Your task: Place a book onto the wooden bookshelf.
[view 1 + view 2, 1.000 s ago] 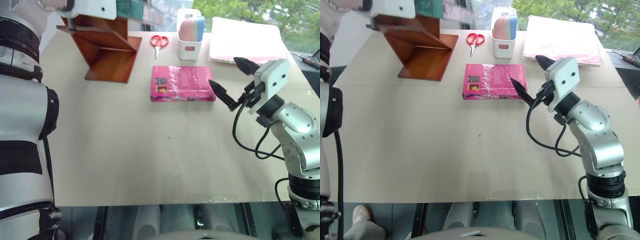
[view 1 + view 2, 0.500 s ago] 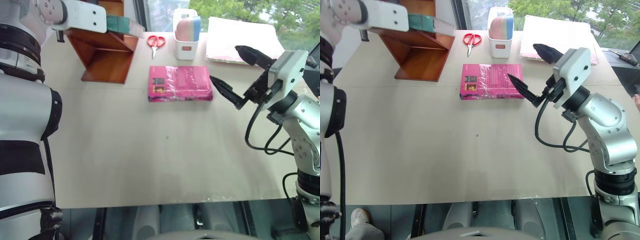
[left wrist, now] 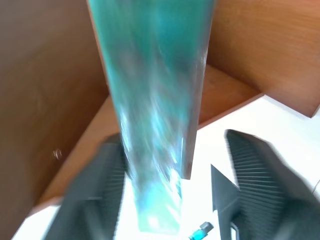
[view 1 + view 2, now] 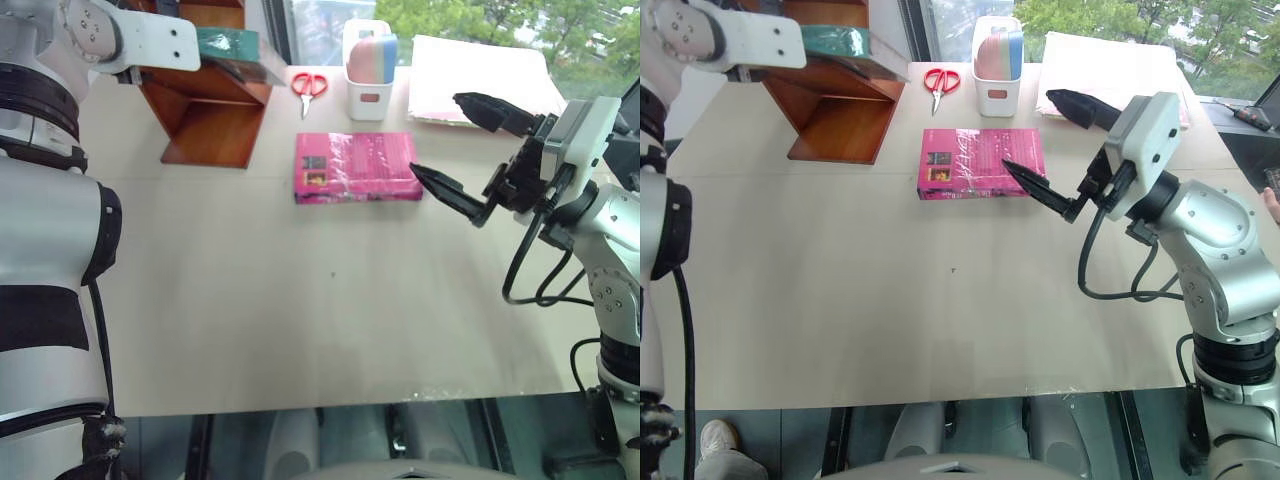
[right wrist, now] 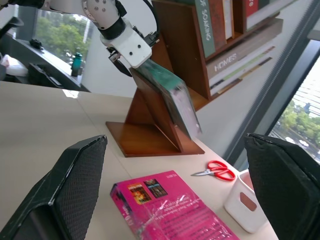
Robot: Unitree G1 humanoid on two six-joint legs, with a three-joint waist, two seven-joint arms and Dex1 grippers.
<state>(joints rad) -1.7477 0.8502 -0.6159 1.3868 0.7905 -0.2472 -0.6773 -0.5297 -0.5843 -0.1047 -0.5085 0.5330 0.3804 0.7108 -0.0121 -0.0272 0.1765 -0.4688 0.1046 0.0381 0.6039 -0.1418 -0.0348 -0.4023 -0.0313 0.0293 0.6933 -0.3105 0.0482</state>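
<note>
Teal book [image 3: 150, 125] between the left gripper's [image 3: 175, 200] parted jaws, against one finger.

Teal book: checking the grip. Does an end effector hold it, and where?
Apparently not: the left end effector stands open around the book's end, one finger clear of it.

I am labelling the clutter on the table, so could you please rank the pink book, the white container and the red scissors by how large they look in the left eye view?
Largest to smallest:
1. pink book
2. white container
3. red scissors
The container and scissors lie farther from the camera, so they may look somewhat smaller than they are, but the gaps are wide enough to rank.
</note>
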